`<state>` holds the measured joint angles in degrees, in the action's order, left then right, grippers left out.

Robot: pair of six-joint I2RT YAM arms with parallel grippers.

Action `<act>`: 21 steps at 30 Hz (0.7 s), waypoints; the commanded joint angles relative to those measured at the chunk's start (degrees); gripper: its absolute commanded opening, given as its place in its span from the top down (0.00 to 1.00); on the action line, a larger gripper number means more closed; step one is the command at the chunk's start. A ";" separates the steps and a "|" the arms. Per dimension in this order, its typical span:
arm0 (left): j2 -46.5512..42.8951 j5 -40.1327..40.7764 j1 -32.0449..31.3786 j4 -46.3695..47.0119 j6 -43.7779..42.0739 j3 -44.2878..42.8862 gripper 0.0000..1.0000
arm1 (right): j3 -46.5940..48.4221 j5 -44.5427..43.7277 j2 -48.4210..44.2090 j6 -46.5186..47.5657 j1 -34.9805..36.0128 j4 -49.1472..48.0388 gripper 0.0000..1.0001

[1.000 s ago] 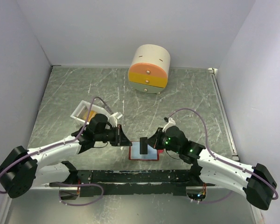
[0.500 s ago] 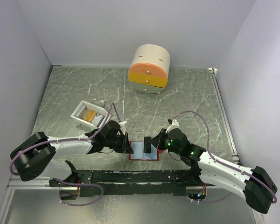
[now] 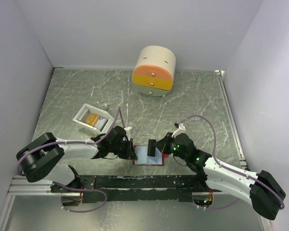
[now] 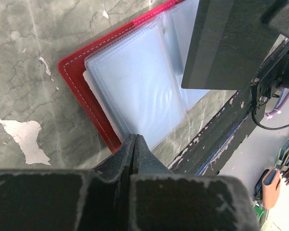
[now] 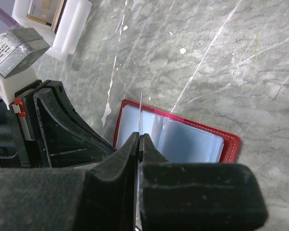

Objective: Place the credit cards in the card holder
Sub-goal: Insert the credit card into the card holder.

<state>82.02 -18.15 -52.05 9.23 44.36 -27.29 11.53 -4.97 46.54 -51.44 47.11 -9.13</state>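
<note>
From high above the near edge we look down on the whole table (image 3: pixel 192 101). Our left wrist view sits close over the card holder (image 3: pixel 145 157) (image 4: pixel 135 86) (image 5: pixel 188 139), facing steeply down; our right wrist view faces it from the opposite side, farther back. All three share it.

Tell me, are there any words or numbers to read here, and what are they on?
No text here can be read.
Label on the grey block of the left arm: tiny print, too blurred.
Orange-gold card in the white tray: dark marks, too blurred.
Dark credit card in the right fingers, and the card holder: no writing visible.
</note>
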 commanded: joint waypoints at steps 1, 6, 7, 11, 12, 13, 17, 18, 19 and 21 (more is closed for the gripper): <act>0.07 1.91 -0.60 1.69 -0.94 0.79 0.93 | -1.16 -1.23 0.40 0.11 -0.40 -3.28 1.00; -0.10 2.16 -0.68 1.71 -0.73 1.20 0.93 | -2.07 -1.28 0.85 0.18 -0.60 -4.49 1.00; -0.13 2.22 -0.75 1.81 -0.68 1.31 0.93 | -2.29 -1.15 0.90 0.20 -0.62 -4.78 1.00; 0.15 2.32 -0.85 1.82 -0.59 1.31 0.93 | -3.08 -0.79 2.06 0.21 -0.66 -6.25 1.00; 0.20 2.37 -0.86 1.77 -0.58 1.28 0.93 | -3.49 -0.67 2.33 0.09 -0.77 -6.66 1.00; 0.29 2.35 -0.86 1.71 -0.63 1.23 0.93 | -3.79 -0.39 2.62 -0.23 -0.78 -7.06 1.00; 0.36 2.44 -1.02 1.75 -0.56 1.26 0.93 | -5.62 1.37 2.90 -1.68 -0.85 -10.60 1.00; 0.34 2.51 -1.06 1.82 -0.50 1.39 0.93 | -5.77 1.56 2.99 -1.92 -0.88 -10.79 1.00; 0.27 2.61 -1.06 1.84 -0.42 1.43 0.93 | -5.93 1.69 3.07 -2.06 -0.85 -10.95 1.00; 0.24 2.81 -1.09 1.71 -0.41 1.43 0.93 | -6.34 2.10 2.97 -2.60 -0.87 -11.44 1.00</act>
<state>82.02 -17.15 -52.49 9.96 44.40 -26.72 6.37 -3.79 49.39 -52.95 46.54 -17.47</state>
